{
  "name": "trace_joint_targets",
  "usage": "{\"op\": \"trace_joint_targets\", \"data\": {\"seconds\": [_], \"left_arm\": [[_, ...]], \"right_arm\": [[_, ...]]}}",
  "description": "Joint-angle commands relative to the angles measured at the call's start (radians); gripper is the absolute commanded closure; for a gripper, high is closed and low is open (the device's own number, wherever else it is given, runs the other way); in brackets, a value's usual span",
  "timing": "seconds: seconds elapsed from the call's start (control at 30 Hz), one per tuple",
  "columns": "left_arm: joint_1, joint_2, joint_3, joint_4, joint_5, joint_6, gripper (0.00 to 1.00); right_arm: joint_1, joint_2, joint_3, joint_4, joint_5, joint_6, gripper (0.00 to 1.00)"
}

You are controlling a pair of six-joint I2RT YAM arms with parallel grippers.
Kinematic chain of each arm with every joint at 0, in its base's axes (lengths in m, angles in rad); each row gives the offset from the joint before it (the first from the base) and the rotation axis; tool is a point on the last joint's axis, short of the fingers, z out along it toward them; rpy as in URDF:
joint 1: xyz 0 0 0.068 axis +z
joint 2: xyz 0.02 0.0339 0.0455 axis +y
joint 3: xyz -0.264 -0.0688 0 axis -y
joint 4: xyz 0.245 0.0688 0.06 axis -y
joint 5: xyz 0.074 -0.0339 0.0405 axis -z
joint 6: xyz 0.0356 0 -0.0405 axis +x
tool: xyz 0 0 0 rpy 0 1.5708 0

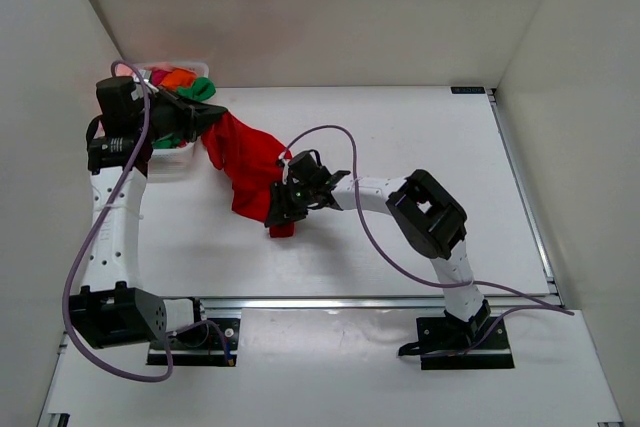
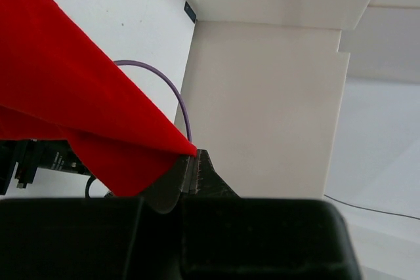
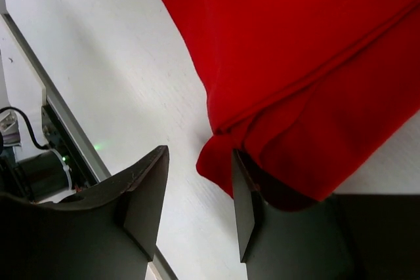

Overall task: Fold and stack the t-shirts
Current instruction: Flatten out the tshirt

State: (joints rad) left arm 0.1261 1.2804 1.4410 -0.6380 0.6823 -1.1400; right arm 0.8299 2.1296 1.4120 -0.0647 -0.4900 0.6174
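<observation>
Over the desk's left half, the left pincer is clamped on the red t-shirt while the right pincer gapes at its hem, so I'd bite deep.

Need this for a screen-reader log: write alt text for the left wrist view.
The left gripper, jaws shut, pinches the corner of a soft bright red cloth t-shirt that stretches up to the left. Behind are a thin purple cable and plain white walls.

Bright, even, diffuse light in all 3 views; shadows faint & soft; wrist-cam fg slightly blurred.
</observation>
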Motion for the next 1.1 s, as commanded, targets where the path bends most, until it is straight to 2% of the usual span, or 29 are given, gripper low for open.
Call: {"op": "trace_joint_targets", "data": {"seconds": [0.0,0.2,0.43,0.47,0.5,0.63,0.73,0.8,0.83,0.87,0.93,0.97,1.03,1.07], "left_arm": [[-0.008,-0.049,-0.028,0.053,0.034,-0.026,1.00],[-0.016,-0.064,-0.042,0.073,0.043,-0.041,1.00],[-0.013,-0.085,-0.080,0.090,0.053,-0.055,1.00],[-0.014,-0.081,-0.079,0.089,0.054,-0.055,1.00],[-0.014,-0.081,-0.073,0.084,0.049,-0.047,1.00],[-0.003,-0.059,-0.048,0.054,0.028,-0.012,1.00],[0.016,-0.024,0.005,0.086,0.030,-0.007,1.00],[0.032,0.034,0.094,0.092,0.022,-0.009,1.00],[0.052,0.080,0.183,0.066,0.004,0.003,1.00],[0.055,0.139,0.293,0.051,-0.025,0.022,1.00],[0.063,0.227,0.462,0.011,-0.078,0.034,1.00],[0.064,0.288,0.560,0.005,-0.095,0.033,1.00],[0.063,0.371,0.710,0.018,-0.083,-0.001,1.00],[0.058,0.401,0.738,0.020,-0.073,-0.009,1.00]], "right_arm": [[0.002,0.015,0.050,0.046,0.051,0.007,0.60],[0.020,0.081,0.143,-0.047,0.102,0.008,0.61],[0.026,0.125,0.202,-0.130,0.139,0.005,0.70],[0.026,0.119,0.205,-0.132,0.136,-0.010,0.80],[0.025,0.119,0.203,-0.129,0.111,-0.010,0.99],[-0.023,0.061,0.280,-0.197,0.024,-0.064,1.00],[-0.135,-0.060,0.343,-0.332,-0.010,-0.114,1.00],[-0.292,-0.164,0.341,-0.351,-0.065,-0.072,1.00],[-0.337,-0.250,0.320,-0.340,-0.117,-0.020,1.00],[-0.433,-0.326,0.308,-0.321,-0.158,0.007,1.00],[-0.622,-0.420,0.300,-0.297,-0.226,0.076,1.00],[-0.667,-0.466,0.307,-0.303,-0.267,0.084,1.00],[-0.812,-0.502,0.394,-0.378,-0.340,0.078,1.00],[-0.824,-0.510,0.434,-0.412,-0.341,0.056,1.00]]}}
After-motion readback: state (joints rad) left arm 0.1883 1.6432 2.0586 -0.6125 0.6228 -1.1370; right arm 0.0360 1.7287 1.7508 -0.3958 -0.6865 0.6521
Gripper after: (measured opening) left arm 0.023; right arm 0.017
